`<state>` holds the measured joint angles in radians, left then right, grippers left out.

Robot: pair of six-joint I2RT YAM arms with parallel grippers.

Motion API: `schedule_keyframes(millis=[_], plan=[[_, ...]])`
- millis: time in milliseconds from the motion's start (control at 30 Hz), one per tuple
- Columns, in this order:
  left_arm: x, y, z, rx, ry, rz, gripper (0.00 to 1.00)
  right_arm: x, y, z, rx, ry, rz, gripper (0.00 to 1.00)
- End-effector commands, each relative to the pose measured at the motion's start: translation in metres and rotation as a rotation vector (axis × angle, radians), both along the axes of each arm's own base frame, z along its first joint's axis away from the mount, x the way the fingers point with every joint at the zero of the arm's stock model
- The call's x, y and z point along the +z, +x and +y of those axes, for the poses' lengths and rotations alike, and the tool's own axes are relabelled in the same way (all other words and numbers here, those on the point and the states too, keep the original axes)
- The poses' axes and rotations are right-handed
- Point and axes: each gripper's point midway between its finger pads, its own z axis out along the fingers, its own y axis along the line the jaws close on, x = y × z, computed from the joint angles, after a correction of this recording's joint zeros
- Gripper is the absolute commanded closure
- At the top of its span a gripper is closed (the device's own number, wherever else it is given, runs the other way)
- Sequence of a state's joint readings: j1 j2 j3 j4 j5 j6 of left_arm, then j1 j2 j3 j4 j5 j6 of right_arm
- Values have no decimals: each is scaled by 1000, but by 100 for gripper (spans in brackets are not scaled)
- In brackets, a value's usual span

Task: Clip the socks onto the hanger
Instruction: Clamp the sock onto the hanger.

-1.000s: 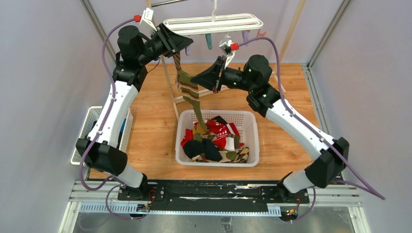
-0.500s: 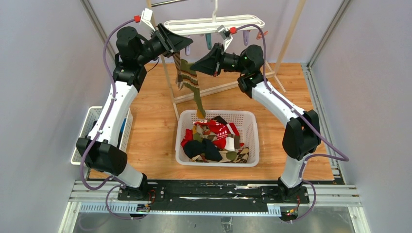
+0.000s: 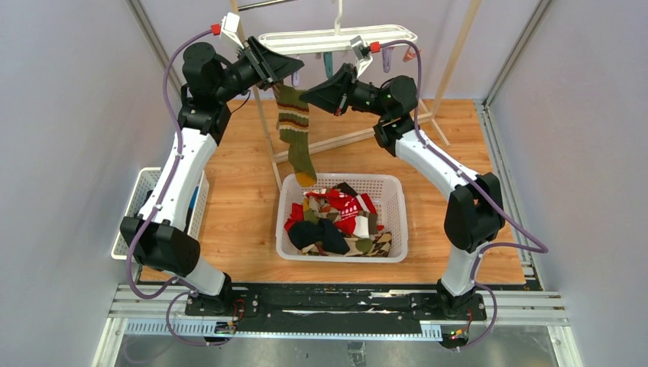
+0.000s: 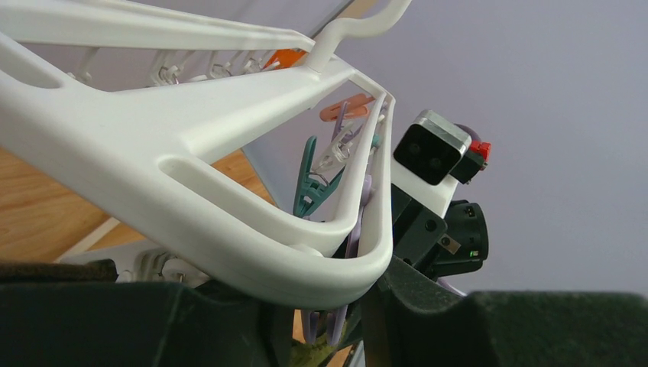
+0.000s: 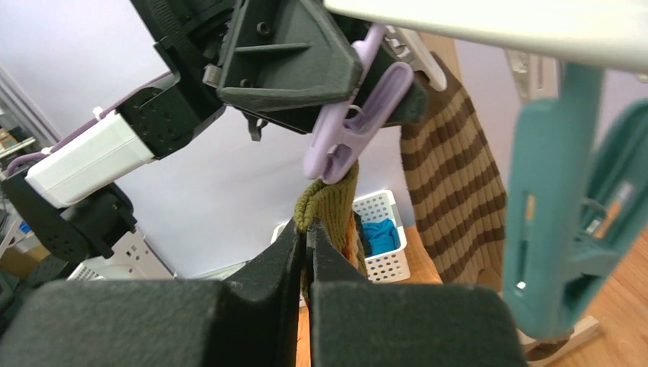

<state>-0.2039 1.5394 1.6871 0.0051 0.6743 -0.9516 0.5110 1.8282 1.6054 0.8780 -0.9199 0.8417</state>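
The white hanger (image 3: 336, 37) hangs at the back, with pastel clips under it; it also fills the left wrist view (image 4: 199, 199). My left gripper (image 3: 289, 70) is under its left end, shut on a lilac clip (image 5: 348, 138), also seen between its fingers in the left wrist view (image 4: 336, 317). My right gripper (image 3: 307, 95) is shut on the cuff of an olive-striped sock (image 3: 296, 130) and holds the cuff (image 5: 332, 202) right at the clip's tips. The sock hangs down to the basket's far rim. More socks (image 3: 336, 222) lie in the white basket (image 3: 397, 191).
A brown-striped sock (image 5: 451, 176) hangs just behind the lilac clip. A teal clip (image 5: 554, 206) dangles close on the right. A wooden rack (image 3: 458, 46) stands behind the hanger. A small white basket (image 3: 134, 206) with blue cloth sits at the left table edge.
My right gripper has moved back with the olive-striped sock, bringing its cuff up to the lilac clip. The sock's toe has moved back to the basket's far rim. The left gripper has stayed put.
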Motion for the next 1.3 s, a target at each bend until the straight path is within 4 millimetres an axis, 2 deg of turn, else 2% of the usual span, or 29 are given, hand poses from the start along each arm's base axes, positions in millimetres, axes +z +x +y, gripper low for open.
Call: schedule_keyframes(millis=[0,333,800,1267], plan=[[10,-17,-3,-60,-6,-30,100,21,2,-8,-78,56,-49,100],[8,-17,-3,-63,-5,-29,100,24,4,-9,-86,83,-39,100],[11,-17,-3,-61,-5,-34,100,20,-11,-6,2,36,-69,100],[8,-18,-4,-72,-8,-26,100,30,-2,-6,-33,72,-58,100]])
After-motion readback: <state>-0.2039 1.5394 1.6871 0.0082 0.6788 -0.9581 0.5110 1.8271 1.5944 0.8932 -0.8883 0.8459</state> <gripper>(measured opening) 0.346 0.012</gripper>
